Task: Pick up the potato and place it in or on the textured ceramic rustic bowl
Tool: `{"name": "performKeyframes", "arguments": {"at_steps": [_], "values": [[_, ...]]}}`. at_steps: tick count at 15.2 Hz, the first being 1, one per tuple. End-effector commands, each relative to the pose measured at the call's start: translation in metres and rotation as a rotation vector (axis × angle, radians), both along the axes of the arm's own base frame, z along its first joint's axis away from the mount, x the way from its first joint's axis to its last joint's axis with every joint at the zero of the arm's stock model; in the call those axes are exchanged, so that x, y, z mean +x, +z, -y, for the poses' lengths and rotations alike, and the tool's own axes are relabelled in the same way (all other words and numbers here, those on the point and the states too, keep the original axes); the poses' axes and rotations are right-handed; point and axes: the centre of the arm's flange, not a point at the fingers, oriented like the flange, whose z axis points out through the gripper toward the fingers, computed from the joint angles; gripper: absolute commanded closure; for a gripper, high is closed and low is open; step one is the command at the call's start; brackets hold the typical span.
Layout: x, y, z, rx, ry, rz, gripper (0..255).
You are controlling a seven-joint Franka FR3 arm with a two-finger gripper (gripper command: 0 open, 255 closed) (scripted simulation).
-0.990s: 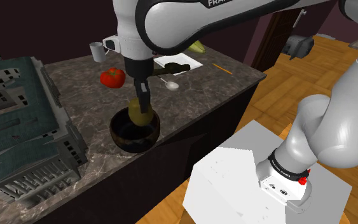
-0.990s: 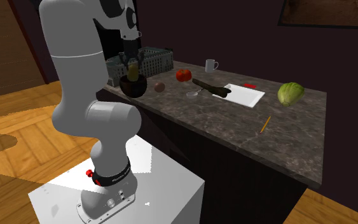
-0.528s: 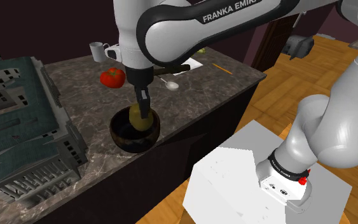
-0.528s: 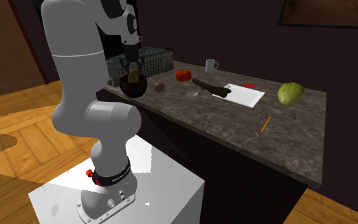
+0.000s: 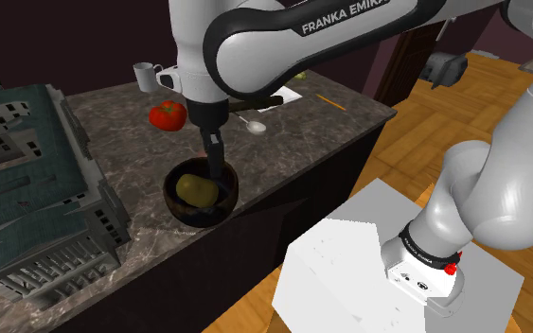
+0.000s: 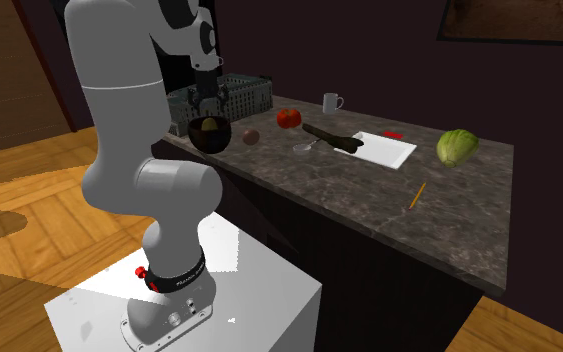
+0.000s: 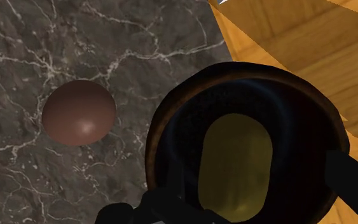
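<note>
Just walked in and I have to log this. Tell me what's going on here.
A white arm is putting a potato into a dark bowl on a marble counter. The potato lies inside the bowl, and the gripper hangs right above it with jaws open, not gripping it. A brown ball sits on the counter beside the bowl. The placing looks done.

I see the yellowish potato (image 5: 198, 189) lying inside the dark brown bowl (image 5: 171, 197). The bowl sits upright, near the red tomato (image 5: 168, 115).

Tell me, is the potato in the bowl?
In: the potato lies inside the dark bowl, below its rim, free of the open end effector.
</note>
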Motion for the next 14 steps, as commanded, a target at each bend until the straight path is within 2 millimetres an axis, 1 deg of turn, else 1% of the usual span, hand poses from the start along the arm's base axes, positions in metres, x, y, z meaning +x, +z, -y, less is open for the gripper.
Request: {"name": "performKeyframes", "arguments": {"at_steps": [1,2,5,6,14], "values": [[0.000,0.000,0.000,0.000,0.000,0.000,0],[0.000,0.000,0.000,0.000,0.000,0.000,0],[0.000,0.040,0.001,0.000,0.000,0.000,0],[0.000,0.050,0.002,0.000,0.000,0.000,0],[0.000,0.050,0.002,0.000,0.000,0.000,0]]}}
